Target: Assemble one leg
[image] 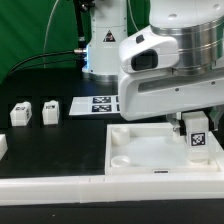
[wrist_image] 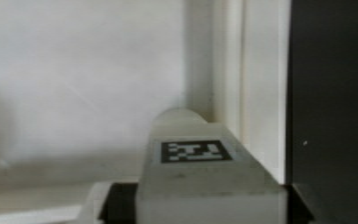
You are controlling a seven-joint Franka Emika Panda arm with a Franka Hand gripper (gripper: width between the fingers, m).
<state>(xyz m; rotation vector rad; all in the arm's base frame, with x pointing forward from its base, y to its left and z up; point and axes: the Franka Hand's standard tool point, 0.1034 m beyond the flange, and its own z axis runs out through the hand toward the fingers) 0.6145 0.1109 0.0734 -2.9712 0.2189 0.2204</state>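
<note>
Leg point(image: 198, 138) upright over tray point(image: 160, 155) corner, apparently gripped by end effector point(image: 194, 122).

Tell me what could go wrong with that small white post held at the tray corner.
The small white plastic leg, held by the gripper, is at the rim of the large white square tray beside black table; slight offset could miss the socket. That socket is hidden in both views, so seating can't be confirmed.

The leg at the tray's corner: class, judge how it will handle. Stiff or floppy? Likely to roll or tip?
Probably stiff: the leg is a blocky post with straight edges. Unlikely to roll, its faces being flat. It may tip if nudged: its base is small.
</note>
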